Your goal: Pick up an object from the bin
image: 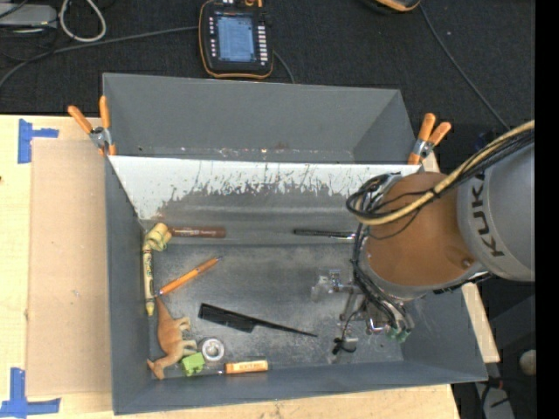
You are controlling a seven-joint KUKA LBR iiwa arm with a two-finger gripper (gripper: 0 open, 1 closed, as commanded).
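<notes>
Our jaws hang low over the floor of the bin (253, 129), beneath the wrist's cables, and we cannot tell whether they are spread or pressed together. The thing nearest them is the black comb (229, 318), whose thin tail ends just to their left. The orange pencil (188, 276) and the tan toy giraffe (170, 337) lie close together, farther left. Our worry is that the tail is flat and narrow, so closing on it might nudge it aside or scrape bare metal.
</notes>
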